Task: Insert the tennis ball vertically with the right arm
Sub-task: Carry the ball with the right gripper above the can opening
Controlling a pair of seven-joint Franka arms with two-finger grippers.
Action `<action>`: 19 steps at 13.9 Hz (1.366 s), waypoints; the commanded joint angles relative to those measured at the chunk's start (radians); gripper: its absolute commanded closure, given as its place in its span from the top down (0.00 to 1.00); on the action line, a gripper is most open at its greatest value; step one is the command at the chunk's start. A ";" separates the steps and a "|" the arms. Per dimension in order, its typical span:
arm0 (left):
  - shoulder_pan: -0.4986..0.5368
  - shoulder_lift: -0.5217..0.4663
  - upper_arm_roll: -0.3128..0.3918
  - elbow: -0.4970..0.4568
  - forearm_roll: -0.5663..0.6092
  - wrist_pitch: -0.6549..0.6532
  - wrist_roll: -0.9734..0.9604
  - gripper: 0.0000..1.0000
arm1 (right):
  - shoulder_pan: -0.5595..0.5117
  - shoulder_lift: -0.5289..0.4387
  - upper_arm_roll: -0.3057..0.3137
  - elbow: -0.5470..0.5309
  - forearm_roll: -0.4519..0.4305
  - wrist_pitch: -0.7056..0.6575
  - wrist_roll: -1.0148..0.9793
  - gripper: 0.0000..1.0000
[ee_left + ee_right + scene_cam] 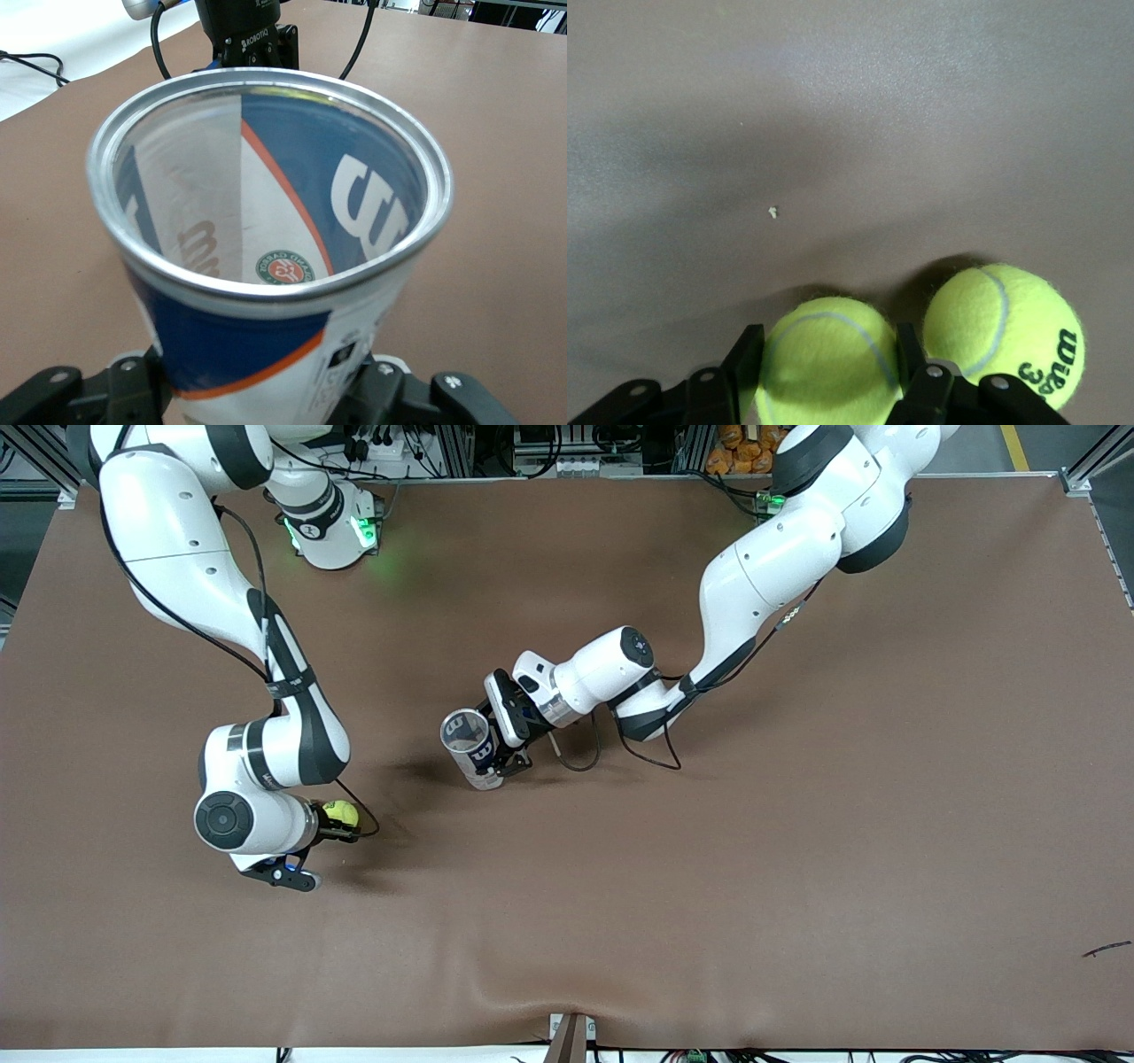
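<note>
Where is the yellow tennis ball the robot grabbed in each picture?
Front view: fuzzy yellow-green tennis ball in the right gripper, toward the right arm's end.
Left wrist view: not in it.
Right wrist view: low centre, between the gripper's fingers.
Shared landmark: brown table cover.

Arm shells: glossy white rounded links with black bands at the joints
Joint caps: dark grey round discs on both wrists
Cables: thin black wires looped along each arm
Base lights: green glow at both bases
right gripper (341,825): black fingers (741,365), silver screws
left gripper (496,760): black fingers (53,396) with screw heads, white lettering on housing
</note>
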 commanded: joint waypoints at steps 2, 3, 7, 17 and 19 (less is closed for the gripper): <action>0.007 -0.019 0.001 -0.028 0.015 0.016 -0.006 0.72 | -0.007 -0.017 0.008 0.045 -0.001 -0.051 0.009 0.00; 0.009 -0.019 0.001 -0.030 0.016 0.016 -0.004 0.72 | -0.007 -0.020 0.008 0.086 0.029 -0.110 0.009 0.00; 0.009 -0.019 0.003 -0.031 0.016 0.016 -0.006 0.72 | -0.011 -0.032 0.005 0.275 0.170 -0.383 0.051 0.00; 0.011 -0.020 0.003 -0.031 0.016 0.024 -0.006 0.72 | 0.067 -0.074 0.178 0.443 0.249 -0.572 0.544 0.00; 0.011 -0.022 0.003 -0.031 0.016 0.024 -0.006 0.72 | 0.094 -0.077 0.180 0.438 0.249 -0.581 0.558 0.00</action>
